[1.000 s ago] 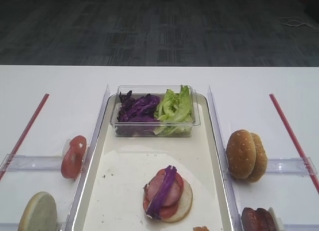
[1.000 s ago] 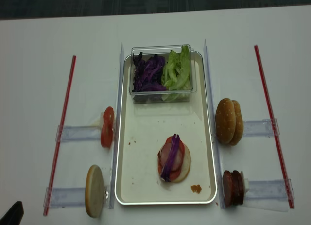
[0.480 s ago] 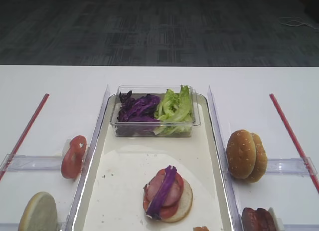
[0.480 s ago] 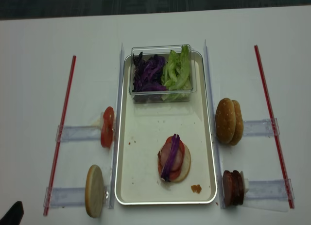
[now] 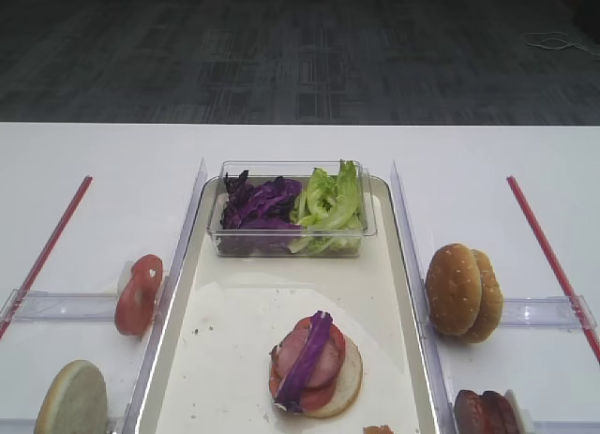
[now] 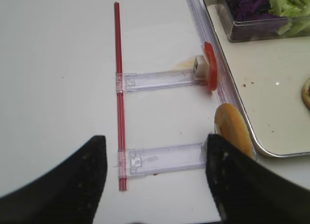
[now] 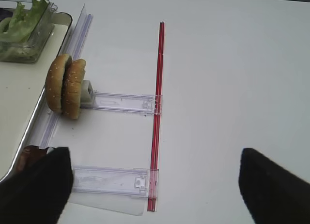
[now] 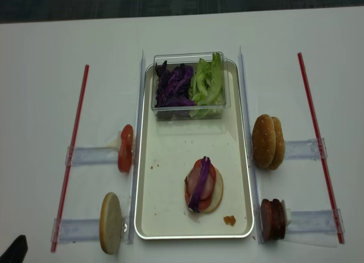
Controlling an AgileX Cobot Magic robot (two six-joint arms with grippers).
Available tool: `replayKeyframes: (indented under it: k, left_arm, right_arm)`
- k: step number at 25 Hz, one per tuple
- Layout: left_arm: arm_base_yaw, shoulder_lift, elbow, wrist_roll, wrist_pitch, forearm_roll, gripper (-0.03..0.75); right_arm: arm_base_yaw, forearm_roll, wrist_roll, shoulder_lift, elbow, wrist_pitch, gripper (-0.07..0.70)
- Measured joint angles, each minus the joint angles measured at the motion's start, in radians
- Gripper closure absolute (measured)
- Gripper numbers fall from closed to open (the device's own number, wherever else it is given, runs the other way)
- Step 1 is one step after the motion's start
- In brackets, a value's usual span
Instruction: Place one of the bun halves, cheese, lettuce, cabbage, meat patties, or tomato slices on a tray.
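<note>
While both arms wait back at the near edge, the first high view shows the tray (image 5: 389, 293) running down the middle of the table, with a clear tub at its far end holding purple cabbage (image 5: 259, 207) on the left and lettuce (image 5: 328, 202) on the right. A half-built burger (image 5: 316, 364) sits near the tray's near end: bun base, tomato, a pink meat slice and a cabbage strip on top.

From the right wrist camera, two sesame bun halves (image 7: 65, 86) stand on edge in a clear rack just right of the tray, apparently so that jaws can close on one from above. The right gripper (image 7: 155, 185) shows only as two dark fingers spread wide, with nothing between them.

From the left wrist camera, a tomato slice (image 6: 209, 73) and a pale bun half (image 6: 234, 136) stand upright in like racks against the tray's left rail. The left gripper (image 6: 152, 178) is partly open and empty, near the bun half.

In the overhead view, dark meat patties (image 8: 272, 219) stand in the near right rack. No cheese is visible in any view. Next layer appears not yet picked.
</note>
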Motion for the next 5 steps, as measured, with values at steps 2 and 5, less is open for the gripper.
replayKeyframes:
  k: [2,5]
  left_arm:
    - [0.000,0.000,0.000,0.000,0.000,0.000,0.293]
    - [0.000,0.000,0.000,0.000,0.000,0.000,0.295]
  right_arm:
    - [0.002,0.000,-0.002,0.000,0.000,0.000,-0.061]
    - [0.000,0.000,-0.002,0.000,0.000,0.000,-0.061]
